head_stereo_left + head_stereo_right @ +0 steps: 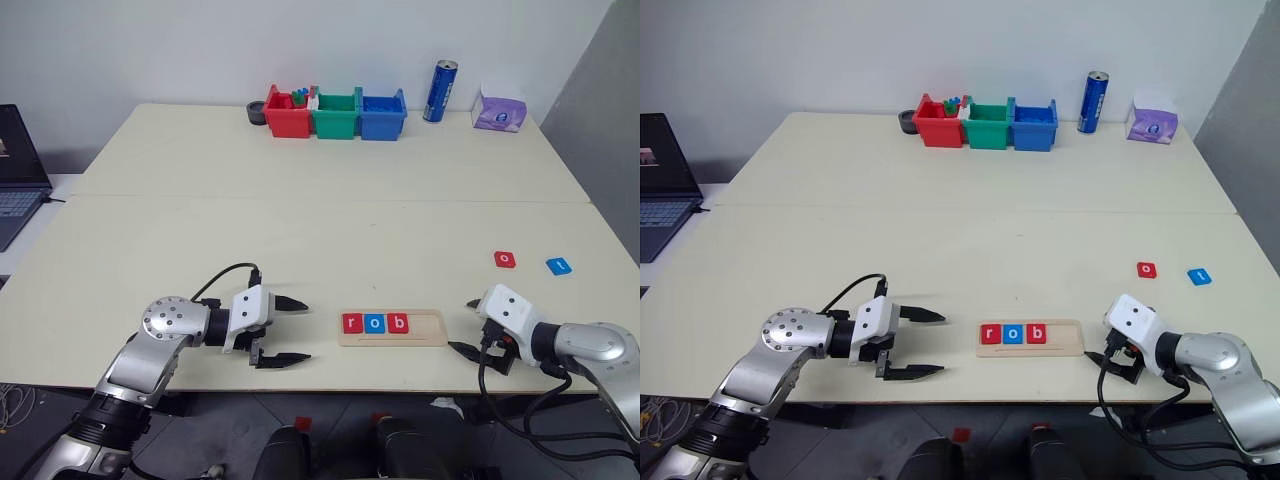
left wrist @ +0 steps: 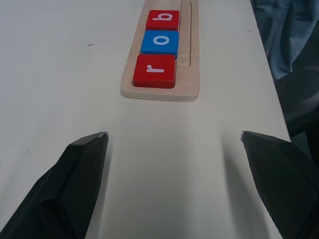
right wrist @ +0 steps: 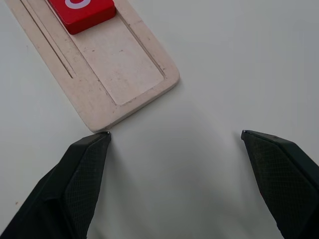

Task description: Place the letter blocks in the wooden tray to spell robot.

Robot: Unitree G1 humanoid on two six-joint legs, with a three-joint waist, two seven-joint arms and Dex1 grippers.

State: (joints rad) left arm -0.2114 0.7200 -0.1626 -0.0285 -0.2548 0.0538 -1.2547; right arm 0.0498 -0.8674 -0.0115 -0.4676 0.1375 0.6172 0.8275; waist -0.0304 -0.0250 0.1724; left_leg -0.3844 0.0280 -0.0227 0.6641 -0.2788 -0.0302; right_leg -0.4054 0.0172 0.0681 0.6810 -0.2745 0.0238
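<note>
The wooden tray (image 1: 425, 327) lies near the table's front edge. Its left part holds a red r block (image 1: 352, 323), a blue o block (image 1: 375, 323) and a red b block (image 1: 398, 322); its right part is bare. A loose red o block (image 1: 505, 259) and a blue t block (image 1: 559, 266) lie on the table further back at the right. My left gripper (image 1: 306, 330) stands open just left of the tray, pointing at the r block (image 2: 154, 70). To the tray's right, my right gripper (image 1: 460, 325) is open and empty by the tray's bare end (image 3: 119, 64).
Red (image 1: 287, 115), green (image 1: 335, 115) and blue (image 1: 382, 115) plastic bins stand at the table's far side, with a blue can (image 1: 440, 91) and a purple tissue pack (image 1: 499, 110) to their right. A laptop (image 1: 15, 170) sits at the far left.
</note>
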